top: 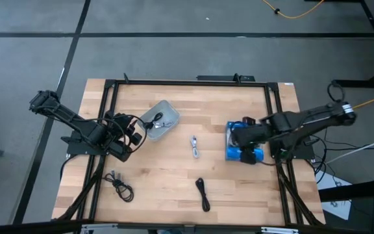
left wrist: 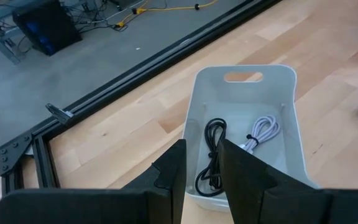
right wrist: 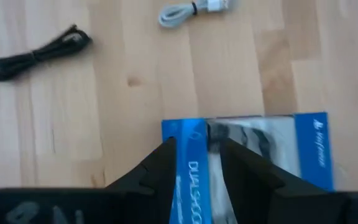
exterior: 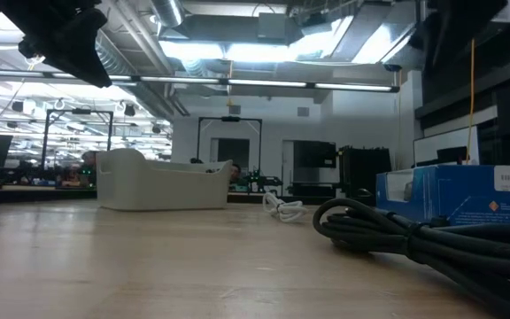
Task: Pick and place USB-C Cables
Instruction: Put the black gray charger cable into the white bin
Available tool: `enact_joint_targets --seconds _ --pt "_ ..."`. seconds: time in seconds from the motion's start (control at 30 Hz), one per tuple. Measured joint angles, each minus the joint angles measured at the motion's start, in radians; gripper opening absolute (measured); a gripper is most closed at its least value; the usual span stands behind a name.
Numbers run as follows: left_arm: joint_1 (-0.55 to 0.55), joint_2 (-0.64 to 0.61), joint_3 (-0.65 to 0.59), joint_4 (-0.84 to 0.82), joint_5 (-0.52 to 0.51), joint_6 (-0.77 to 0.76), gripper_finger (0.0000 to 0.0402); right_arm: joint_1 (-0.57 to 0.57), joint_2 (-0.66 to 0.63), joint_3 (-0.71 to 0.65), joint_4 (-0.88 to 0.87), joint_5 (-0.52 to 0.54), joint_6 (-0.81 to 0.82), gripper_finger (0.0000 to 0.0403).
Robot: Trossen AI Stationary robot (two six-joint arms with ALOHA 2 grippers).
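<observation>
A translucent grey tray (top: 160,121) stands at the table's far left and holds one black cable (left wrist: 212,155) and one white cable (left wrist: 261,132). A white cable (top: 194,147) lies at the table's middle. One black cable (top: 202,194) lies near the front edge and another (top: 120,186) at the front left. My left gripper (left wrist: 202,171) is open and empty, raised just left of the tray. My right gripper (right wrist: 205,165) is open and empty above the blue box (top: 242,144).
The blue retail box (exterior: 459,193) lies flat on the table's right side, under my right gripper. A black frame (top: 187,82) runs round the table. Bare wood lies between the tray, the loose cables and the box.
</observation>
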Motion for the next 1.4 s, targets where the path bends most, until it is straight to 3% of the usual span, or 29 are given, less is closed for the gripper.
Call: enact_joint_targets --seconds 0.3,0.53,0.63,0.8,0.97,1.07,1.23,1.4 --pt "0.0 0.0 0.0 0.0 0.0 0.0 0.0088 0.005 -0.136 -0.298 0.348 -0.011 0.089 0.0127" --pt "0.0 0.0 0.0 0.011 0.002 -0.004 0.0088 0.011 -0.136 -0.376 0.481 -0.09 0.185 0.0127" --pt "-0.001 0.0 0.0 0.114 0.032 0.022 0.0088 0.024 -0.136 -0.39 0.516 -0.09 0.173 0.0127" --pt "-0.006 -0.002 0.041 0.385 0.171 0.357 0.0088 0.038 -0.136 -0.39 0.516 -0.09 0.153 0.0127" --pt "-0.03 -0.002 0.075 0.707 0.52 0.611 0.0088 0.038 -0.136 -0.39 0.516 -0.066 0.152 0.0127" --pt "-0.071 0.004 0.076 0.805 0.687 0.734 0.0088 0.037 -0.136 -0.39 0.516 -0.033 0.151 0.0127" --pt "-0.145 0.014 0.075 0.771 0.772 0.799 0.0088 0.037 -0.135 -0.39 0.515 -0.029 0.153 0.0127" --pt "-0.213 0.047 0.075 0.767 0.781 0.706 0.0088 0.037 -0.135 -0.39 0.516 -0.029 0.154 0.0127"
